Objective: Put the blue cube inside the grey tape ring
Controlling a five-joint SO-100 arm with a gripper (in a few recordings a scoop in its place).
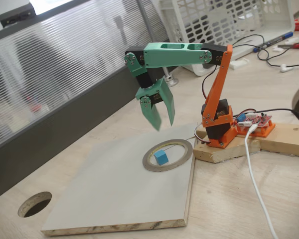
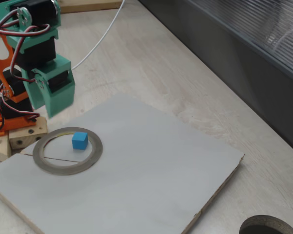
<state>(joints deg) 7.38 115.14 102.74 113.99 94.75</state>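
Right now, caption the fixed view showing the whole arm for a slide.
Blue cube sits inside the tape ring on the grey board; green gripper hangs above, empty.

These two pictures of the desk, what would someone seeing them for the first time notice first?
Probably the blue cube, bright against the pale board, sitting inside the grey tape ring near the ring's edge. Next comes the green gripper, hanging in the air above the ring with nothing between its fingers; it is about half open. A round dark hole in the wooden tabletop sits off the board's corner.
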